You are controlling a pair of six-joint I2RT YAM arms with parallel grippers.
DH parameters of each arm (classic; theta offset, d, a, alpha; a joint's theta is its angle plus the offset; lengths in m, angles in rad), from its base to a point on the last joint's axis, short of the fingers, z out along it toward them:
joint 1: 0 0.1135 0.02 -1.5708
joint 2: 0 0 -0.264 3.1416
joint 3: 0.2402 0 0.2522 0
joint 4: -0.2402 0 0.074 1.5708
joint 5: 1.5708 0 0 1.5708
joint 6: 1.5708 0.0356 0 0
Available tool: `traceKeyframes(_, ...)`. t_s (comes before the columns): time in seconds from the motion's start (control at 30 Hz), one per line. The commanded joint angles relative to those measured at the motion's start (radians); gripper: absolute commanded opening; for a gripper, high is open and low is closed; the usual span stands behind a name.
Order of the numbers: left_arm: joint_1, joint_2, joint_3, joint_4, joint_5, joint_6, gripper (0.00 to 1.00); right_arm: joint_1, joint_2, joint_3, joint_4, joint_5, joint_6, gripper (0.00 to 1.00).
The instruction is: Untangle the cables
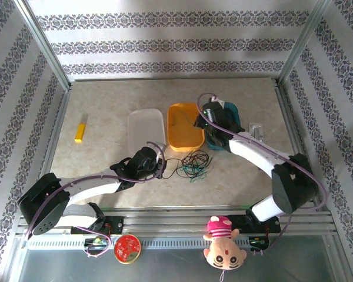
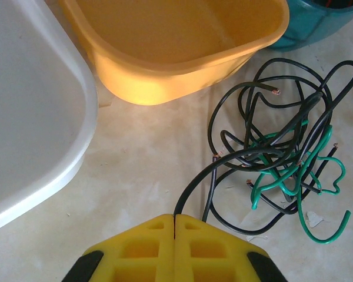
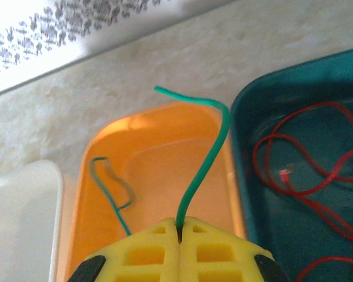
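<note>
Cables [image 1: 194,164] in black and green lie in a loose knot on the surface [image 1: 106,147], just in front of the orange tray [image 1: 170,126] and near the white tray [image 1: 131,129]. The left end effector [image 2: 175,222] sits low beside the knot with its yellow fingers pressed together, pinching one black cable [image 2: 189,188] that runs from the fingertips up into the tangle. The right end effector [image 3: 179,228] hangs over the orange tray, its fingers likewise closed, gripping a green cable [image 3: 205,161] that rises from between them and bends over at its free end. The other end of this green cable hangs down over the orange tray, and red cables [image 3: 285,174] loop inside the teal tray [image 3: 240,135] just to its right
</note>
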Motion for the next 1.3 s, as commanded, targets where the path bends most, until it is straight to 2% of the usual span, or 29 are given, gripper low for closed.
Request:
traceKeyframes(0.0, 0.016, 0.004, 0.017, 0.019, -0.003, -0.019, 0.0, 0.028, 0.065, 0.063, -0.036, -0.092, 0.042, 0.0)
traceKeyframes(0.17, 0.014, 0.005, 0.017, 0.015, -0.002, -0.022, 0.0, 0.032, 0.158, 0.098, -0.073, -0.193, 0.103, 0.0)
traceKeyframes(0.2, 0.014, 0.005, 0.019, 0.013, -0.002, -0.022, 0.0, 0.031, 0.161, 0.098, -0.073, -0.192, 0.105, 0.04)
traceKeyframes(0.23, 0.014, 0.004, 0.02, 0.012, -0.001, -0.02, 0.0, 0.029, 0.16, 0.098, -0.074, -0.185, 0.104, 0.09)
traceKeyframes(0.33, 0.014, 0.002, 0.02, 0.014, -0.002, -0.022, 0.0, 0.022, 0.142, 0.105, -0.097, -0.161, 0.085, 0.38)
traceKeyframes(0.4, 0.014, 0.004, 0.022, 0.014, 0.001, -0.022, 0.0, 0.022, 0.126, 0.12, -0.129, -0.131, 0.054, 0.48)
traceKeyframes(0.47, 0.014, 0.007, 0.024, 0.012, 0.004, -0.02, 0.0, 0.021, 0.103, 0.133, -0.163, -0.097, 0.016, 0.53)
traceKeyframes(0.6, 0.015, 0.012, 0.029, 0.012, 0.004, -0.014, 0.0, 0.011, 0.02, 0.12, -0.202, -0.043, -0.042, 0.55)
traceKeyframes(0.7, 0.014, 0.015, 0.031, 0.015, 0.004, -0.012, 0.0, 0.005, -0.05, 0.089, -0.243, -0.049, -0.082, 0.56)
traceKeyframes(0.8, 0.015, 0.021, 0.031, 0.02, 0.004, -0.01, 0.0, 0.008, -0.107, 0.061, -0.314, -0.107, -0.136, 0.56)
traceKeyframes(1.03, 0.014, 0.04, 0.036, 0.022, 0.007, 0.001, 0.0, 0.02, -0.245, -0.081, -0.471, -0.333, -0.213, 0.54)
traceKeyframes(1.17, 0.014, 0.052, 0.04, 0.026, 0.006, 0.007, 0.0, 0.02, -0.309, -0.144, -0.496, -0.254, -0.195, 0.54)
traceKeyframes(1.27, 0.014, 0.06, 0.047, 0.026, 0.001, 0.012, 0.0, -0.005, -0.309, -0.126, -0.49, -0.233, -0.184, 0.53)
